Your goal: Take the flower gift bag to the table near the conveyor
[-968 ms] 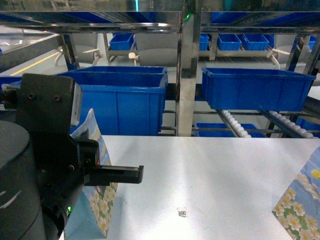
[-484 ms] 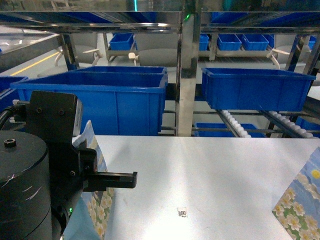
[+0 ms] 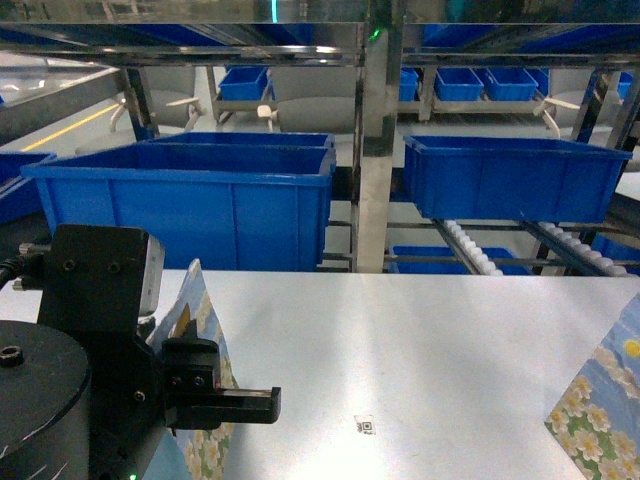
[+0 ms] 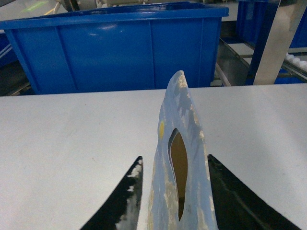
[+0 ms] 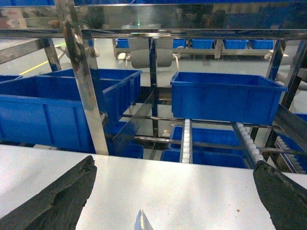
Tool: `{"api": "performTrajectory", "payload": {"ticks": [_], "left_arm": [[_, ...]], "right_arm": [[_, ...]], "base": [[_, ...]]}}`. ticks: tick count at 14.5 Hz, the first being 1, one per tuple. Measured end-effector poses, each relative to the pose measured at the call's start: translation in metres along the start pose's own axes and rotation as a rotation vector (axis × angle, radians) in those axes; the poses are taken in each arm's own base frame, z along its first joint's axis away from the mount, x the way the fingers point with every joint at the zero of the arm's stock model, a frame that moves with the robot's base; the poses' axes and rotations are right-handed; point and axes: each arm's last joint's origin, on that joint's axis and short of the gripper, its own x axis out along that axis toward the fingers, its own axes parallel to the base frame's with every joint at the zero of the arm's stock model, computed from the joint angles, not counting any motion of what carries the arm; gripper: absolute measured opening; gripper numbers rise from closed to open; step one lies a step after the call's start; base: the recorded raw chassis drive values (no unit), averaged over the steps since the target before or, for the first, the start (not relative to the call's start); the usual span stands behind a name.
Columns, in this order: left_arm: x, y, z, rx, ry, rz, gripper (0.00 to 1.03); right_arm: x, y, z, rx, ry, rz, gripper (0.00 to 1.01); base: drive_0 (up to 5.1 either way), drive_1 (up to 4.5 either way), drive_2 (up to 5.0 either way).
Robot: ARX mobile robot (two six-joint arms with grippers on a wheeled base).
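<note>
At the lower left of your head view, the left gripper (image 3: 200, 395) sits low over the table (image 3: 430, 350), and the flower gift bag (image 3: 200, 330) stands upright against it. Your left wrist view shows the bag's (image 4: 180, 163) thin top edge with its cut-out handle between the two dark fingers (image 4: 124, 201), which stand apart on either side: the jaws have let go of the bag. In the right wrist view the right gripper (image 5: 172, 201) has its fingers spread wide apart at the lower corners, with only a sliver of paper between them. A second flowered bag (image 3: 600, 410) shows at the lower right edge of the head view. Further up the frame lies the small QR sticker (image 3: 365, 425), then the blue bins (image 3: 200, 200) and the conveyor (image 3: 470, 250) with its white rollers behind the table's far edge
</note>
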Motion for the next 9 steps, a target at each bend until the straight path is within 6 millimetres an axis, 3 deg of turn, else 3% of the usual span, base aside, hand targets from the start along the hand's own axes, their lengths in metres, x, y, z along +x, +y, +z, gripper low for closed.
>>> {"api": "performTrajectory", "payload": {"ticks": [2, 5, 9], "left_arm": [[-0.002, 0.001, 0.004, -0.011, -0.013, 0.006, 0.60], [-0.003, 0.013, 0.034, -0.105, -0.105, 0.027, 0.98], [-0.016, 0.025, 0.063, -0.139, -0.166, 0.011, 0.98]], "right_arm": [[0.000, 0.000, 0.000, 0.000, 0.000, -0.001, 0.98], [0.000, 0.000, 0.000, 0.000, 0.000, -0.001, 0.98], [0.000, 0.000, 0.000, 0.000, 0.000, -0.001, 0.98]], "base": [[0.0, 0.00, 0.0], [0.0, 0.00, 0.0], [0.0, 0.00, 0.0]]}}
